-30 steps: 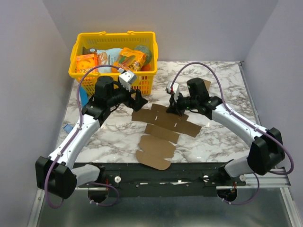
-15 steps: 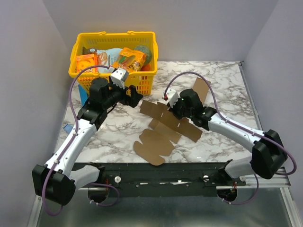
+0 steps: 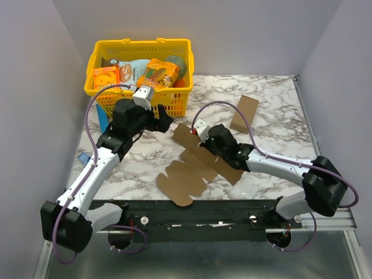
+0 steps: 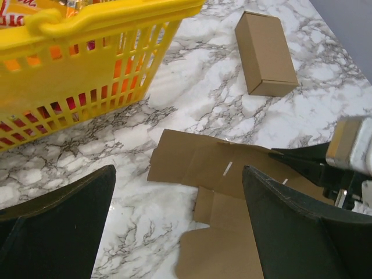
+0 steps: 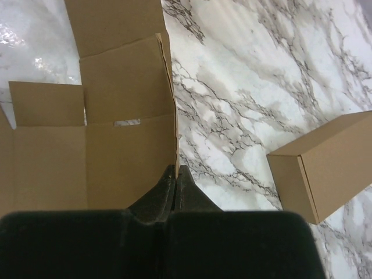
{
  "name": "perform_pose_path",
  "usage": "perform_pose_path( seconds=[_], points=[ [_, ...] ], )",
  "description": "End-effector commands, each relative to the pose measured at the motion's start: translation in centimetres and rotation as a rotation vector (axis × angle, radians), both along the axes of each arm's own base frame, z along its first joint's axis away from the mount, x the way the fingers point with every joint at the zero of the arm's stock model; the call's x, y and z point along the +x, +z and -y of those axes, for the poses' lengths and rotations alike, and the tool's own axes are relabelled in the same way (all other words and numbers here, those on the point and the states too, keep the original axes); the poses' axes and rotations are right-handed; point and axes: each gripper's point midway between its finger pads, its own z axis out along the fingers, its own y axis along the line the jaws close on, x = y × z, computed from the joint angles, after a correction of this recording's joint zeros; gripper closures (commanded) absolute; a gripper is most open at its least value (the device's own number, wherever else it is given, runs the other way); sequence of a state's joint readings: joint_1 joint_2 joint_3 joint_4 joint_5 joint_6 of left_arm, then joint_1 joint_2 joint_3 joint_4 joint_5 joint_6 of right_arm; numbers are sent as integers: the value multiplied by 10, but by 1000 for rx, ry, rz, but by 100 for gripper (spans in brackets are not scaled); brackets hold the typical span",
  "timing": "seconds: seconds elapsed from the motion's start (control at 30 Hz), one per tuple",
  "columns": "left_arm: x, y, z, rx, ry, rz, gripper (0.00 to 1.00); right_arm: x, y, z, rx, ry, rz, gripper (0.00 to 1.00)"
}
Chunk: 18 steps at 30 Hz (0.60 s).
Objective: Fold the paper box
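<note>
The paper box [image 3: 192, 165] is a flat brown die-cut sheet with several flaps, lying on the marble table in front of the basket. It also shows in the left wrist view [image 4: 232, 203] and the right wrist view [image 5: 99, 139]. My right gripper [image 3: 204, 138] is shut on the sheet's edge [image 5: 175, 172], pinching a panel between its fingertips. My left gripper [image 3: 164, 121] is open and empty, hovering above the sheet's far left corner, close to the basket.
A yellow basket [image 3: 99, 87] with orange snack boxes stands at the back left, its wall near my left gripper [image 4: 87, 70]. A longer closed brown carton [image 3: 244, 113] lies at the back right, also in the right wrist view [image 5: 325, 165].
My right gripper has turned the sheet nearly in place. The longer carton behind it is now uncovered. My left gripper stays near the basket, shifted slightly.
</note>
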<state>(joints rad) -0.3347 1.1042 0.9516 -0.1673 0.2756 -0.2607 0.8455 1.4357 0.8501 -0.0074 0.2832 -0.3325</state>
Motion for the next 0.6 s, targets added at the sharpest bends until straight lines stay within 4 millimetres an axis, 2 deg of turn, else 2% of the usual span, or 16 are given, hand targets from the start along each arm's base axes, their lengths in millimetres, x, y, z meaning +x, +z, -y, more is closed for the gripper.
perform_pose_path(
  seconds=[0.0, 0.03, 0.1, 0.13, 0.2, 0.33, 0.43, 0.47, 0.57],
  points=[
    [-6, -22, -12, -83, 160, -115, 1, 11, 25, 11, 14, -126, 152, 99],
    [-11, -37, -10, -91, 168, -134, 1, 13, 27, 13, -1, -132, 166, 99],
    [-19, -51, -8, -110, 205, -154, 1, 20, 31, 16, -40, -154, 198, 99],
    [-28, -69, 0, -103, 188, -185, 1, 24, 33, 19, -77, -155, 220, 99],
    [-38, -86, 8, -114, 174, -234, 3, 31, 37, 21, -114, -171, 258, 99],
    [-59, -123, 25, -117, 129, -305, 8, 42, 52, 14, -147, -157, 318, 99],
    [-69, -138, 42, -157, 76, -315, 21, 44, 52, 6, -121, -140, 309, 99],
    [-71, -141, 46, -155, 63, -320, 28, 44, 53, 4, -115, -138, 306, 99],
    [-70, -150, 51, -143, 59, -325, 34, 41, 50, -1, -99, -131, 292, 99]
  ],
)
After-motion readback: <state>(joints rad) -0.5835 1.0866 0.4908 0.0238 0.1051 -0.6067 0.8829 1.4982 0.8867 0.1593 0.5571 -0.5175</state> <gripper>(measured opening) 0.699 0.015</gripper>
